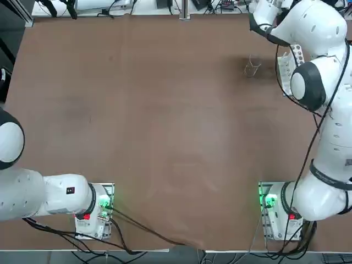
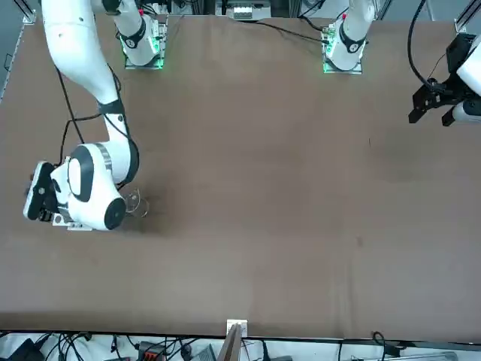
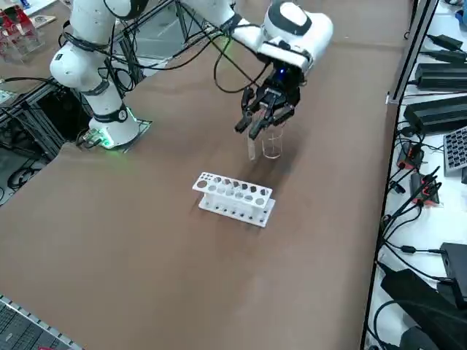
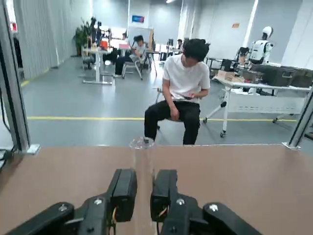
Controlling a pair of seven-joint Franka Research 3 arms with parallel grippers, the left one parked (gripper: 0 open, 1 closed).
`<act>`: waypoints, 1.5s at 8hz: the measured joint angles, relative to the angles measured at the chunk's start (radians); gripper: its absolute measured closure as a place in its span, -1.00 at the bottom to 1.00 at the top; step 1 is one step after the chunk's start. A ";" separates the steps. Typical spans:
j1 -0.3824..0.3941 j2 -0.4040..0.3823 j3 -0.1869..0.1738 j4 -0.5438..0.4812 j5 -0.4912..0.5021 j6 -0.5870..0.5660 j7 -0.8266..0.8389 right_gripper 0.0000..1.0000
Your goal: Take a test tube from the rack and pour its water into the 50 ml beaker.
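Right wrist view: I see the right gripper [image 4: 143, 196] clamped on the test tube [image 4: 142, 166]. Side view: I hold it beside the 50 ml beaker [image 3: 272, 144], beyond the rack [image 3: 234, 198].

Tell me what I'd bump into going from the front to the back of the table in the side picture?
Small white plastic rack with round holes → tiny clear glass beaker → right gripper, shut on a thin clear glass test tube, just beside the beaker.
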 joint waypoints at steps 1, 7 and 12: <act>-0.011 0.001 0.000 -0.011 -0.020 0.004 0.041 0.57; -0.052 0.020 -0.001 -0.091 -0.093 0.030 0.209 0.57; -0.068 0.037 -0.001 -0.130 -0.096 0.033 0.248 0.57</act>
